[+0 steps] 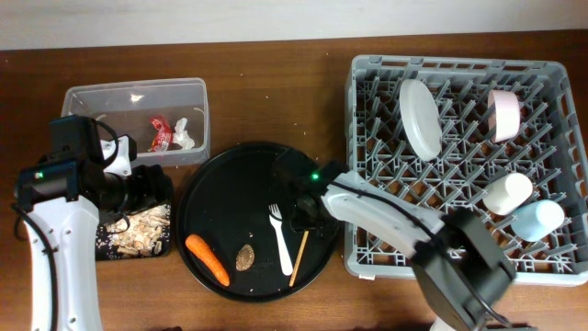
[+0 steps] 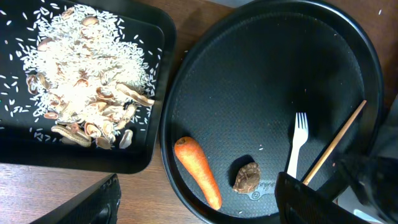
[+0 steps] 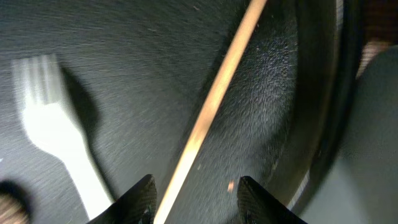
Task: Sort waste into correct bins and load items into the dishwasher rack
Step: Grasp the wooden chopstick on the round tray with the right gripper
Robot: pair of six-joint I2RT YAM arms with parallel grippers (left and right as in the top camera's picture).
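Chopstick (image 3: 214,99) ran diagonally up the frame; I had the right gripper (image 3: 196,198) straddling it, jaws parted, gripping nothing. Left gripper (image 2: 199,208) hung wide open, empty, along the bottom edge.

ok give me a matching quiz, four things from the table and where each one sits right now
Things:
1. carrot
2. red wrapper
3. pink bowl
4. food scraps

Places:
A. dishwasher rack
B. shallow black rectangular tray
C. round black tray
D. clear tub

Pairs: 1-C, 2-D, 3-A, 4-B
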